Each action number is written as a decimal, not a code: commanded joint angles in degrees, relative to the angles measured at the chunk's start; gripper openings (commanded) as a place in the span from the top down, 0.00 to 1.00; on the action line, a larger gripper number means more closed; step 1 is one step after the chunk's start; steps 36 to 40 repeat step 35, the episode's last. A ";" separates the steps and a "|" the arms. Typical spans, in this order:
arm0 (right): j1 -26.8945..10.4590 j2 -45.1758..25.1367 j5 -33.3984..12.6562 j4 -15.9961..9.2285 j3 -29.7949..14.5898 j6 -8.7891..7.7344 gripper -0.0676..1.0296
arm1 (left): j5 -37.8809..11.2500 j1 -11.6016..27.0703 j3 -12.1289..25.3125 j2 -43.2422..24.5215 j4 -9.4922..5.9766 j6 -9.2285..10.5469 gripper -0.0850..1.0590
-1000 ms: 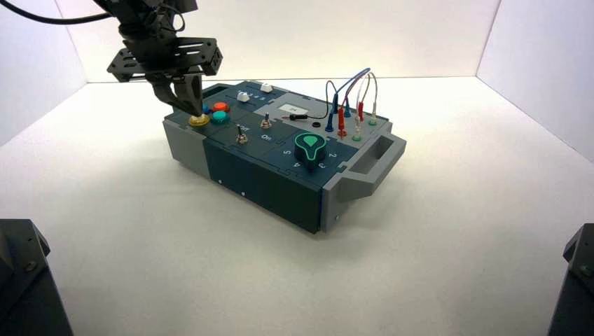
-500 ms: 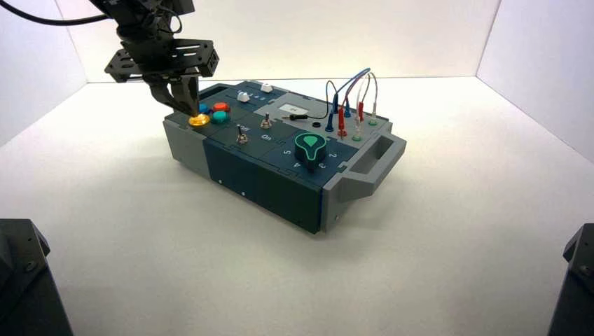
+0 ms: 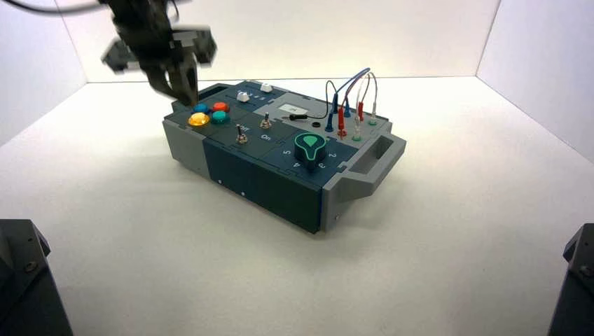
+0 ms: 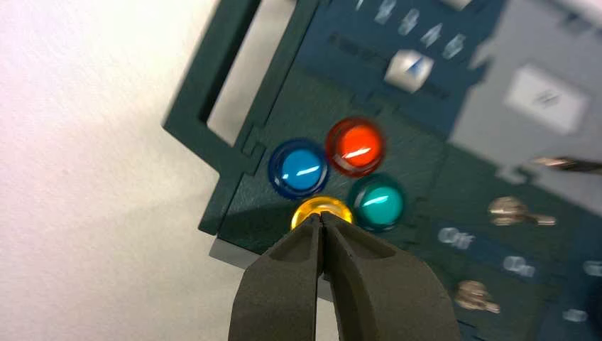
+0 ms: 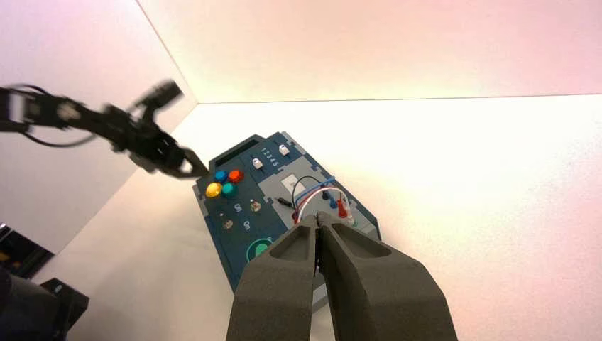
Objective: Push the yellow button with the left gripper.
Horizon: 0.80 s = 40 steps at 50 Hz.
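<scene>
My box sits skewed, its long axis slanting from the yellow button's corner toward my right arm's side. The left gripper hangs just above that corner, slanting downward, its fingers together. The right gripper waits parked, fingers together; only the right wrist view shows it. On the box, the yellow button faces upward, beside the blue button and the green button. The high view shows its whole dome; in my left wrist view my fingertips partly cover it.
</scene>
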<state>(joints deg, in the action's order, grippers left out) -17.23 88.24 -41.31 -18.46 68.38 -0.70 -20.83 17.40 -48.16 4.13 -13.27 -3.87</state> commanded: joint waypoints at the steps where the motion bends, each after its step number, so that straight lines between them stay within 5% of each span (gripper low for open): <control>1: -0.18 -1.23 0.44 -0.09 -1.93 0.09 0.96 | -1.93 0.09 0.18 9.40 -0.09 0.26 0.95; 24: -0.18 -1.23 0.44 -0.18 -1.93 0.09 0.96 | -7.21 0.18 -6.59 33.49 -0.97 3.43 0.95; 40: -0.09 -1.58 0.44 -0.18 -1.93 0.09 0.96 | -7.82 0.09 -7.82 39.81 -0.88 3.60 0.95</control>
